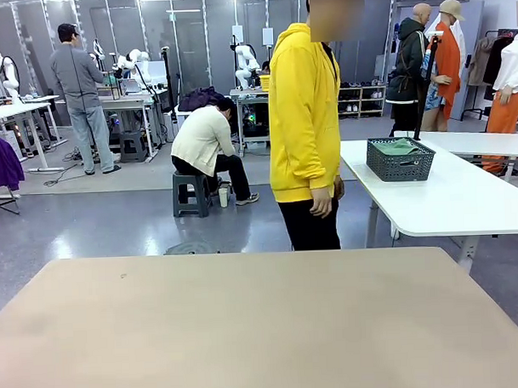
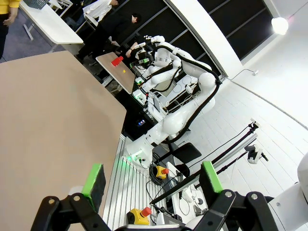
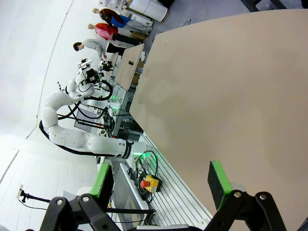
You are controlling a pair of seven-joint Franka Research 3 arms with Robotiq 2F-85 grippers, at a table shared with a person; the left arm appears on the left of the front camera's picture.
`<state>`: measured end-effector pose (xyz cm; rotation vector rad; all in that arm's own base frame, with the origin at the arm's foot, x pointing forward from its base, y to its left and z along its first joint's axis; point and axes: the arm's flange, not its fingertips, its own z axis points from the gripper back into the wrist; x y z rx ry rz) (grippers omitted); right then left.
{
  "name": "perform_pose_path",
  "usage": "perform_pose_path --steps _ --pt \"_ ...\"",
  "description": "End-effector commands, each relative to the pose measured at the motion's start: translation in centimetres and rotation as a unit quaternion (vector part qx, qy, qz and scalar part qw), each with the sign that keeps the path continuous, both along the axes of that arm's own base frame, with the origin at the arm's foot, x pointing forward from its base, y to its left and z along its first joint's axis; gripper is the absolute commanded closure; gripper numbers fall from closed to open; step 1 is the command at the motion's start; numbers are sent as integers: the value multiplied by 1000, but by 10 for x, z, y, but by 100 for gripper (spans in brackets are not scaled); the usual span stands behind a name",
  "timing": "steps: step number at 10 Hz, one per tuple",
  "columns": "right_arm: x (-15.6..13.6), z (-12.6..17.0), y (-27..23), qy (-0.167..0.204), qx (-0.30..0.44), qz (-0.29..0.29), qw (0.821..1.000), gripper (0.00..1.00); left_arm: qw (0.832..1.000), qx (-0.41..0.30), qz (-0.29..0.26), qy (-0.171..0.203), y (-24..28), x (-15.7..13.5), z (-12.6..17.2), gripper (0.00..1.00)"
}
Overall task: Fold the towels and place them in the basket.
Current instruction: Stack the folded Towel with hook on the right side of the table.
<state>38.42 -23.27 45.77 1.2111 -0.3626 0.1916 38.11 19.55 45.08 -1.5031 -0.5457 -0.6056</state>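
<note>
Tan table (image 1: 247, 331), lab room, basket (image 1: 400, 159) beyond

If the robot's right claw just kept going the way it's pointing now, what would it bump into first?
Probably the bare beige tabletop: the open right gripper looks out over its near edge, with nothing lying between. Depth is hard to judge.

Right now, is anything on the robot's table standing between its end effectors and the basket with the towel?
Nothing sits on the tan table. But the basket, a green towel in it, stands on a separate white table across a floor gap, beside the person in yellow. The left end effector and right end effector are open.
</note>
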Motion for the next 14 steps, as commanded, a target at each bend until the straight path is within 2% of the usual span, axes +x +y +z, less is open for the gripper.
perform_pose_path --steps 1,14 --pt "-2 2 1 -4 -1 3 1000 0 1000 0 1 2 1 -1 -1 0" --pt "-2 2 1 -4 -1 3 1000 0 1000 0 1 2 1 -1 -1 0"
